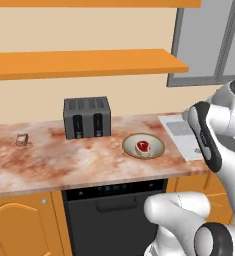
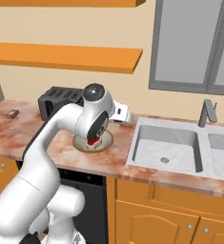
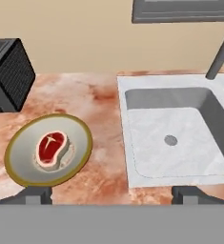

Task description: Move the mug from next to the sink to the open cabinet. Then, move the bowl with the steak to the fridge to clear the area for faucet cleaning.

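The hand hangs above the desk with its two dark fingertips spread wide apart and nothing between them; the left tip stands at the near rim of the bowl, the right tip over the near edge of the sink. The bowl, olive-tan at the rim and cream-white inside, rests flat on the reddish marbled desk, just left of the sink but apart from it. The steak, red with a white fat edge, lies inside the bowl a little left of its centre. In the left base view the bowl sits on the desk between the toaster and the robot's forearm, with the steak in its middle. In the right base view the arm's wrist covers only the far upper part of the bowl; the steak shows as a red patch below the wrist.

The sink has pale marbled basins with round drains; the faucet, grey with an angular spout, stands behind it between the basins. The dark toaster stands at the back of the desk, beyond the bowl. A small object, too small to identify, lies on the desk well left of the toaster. Orange shelves run along the wall above; a grey-framed window is set above the sink.
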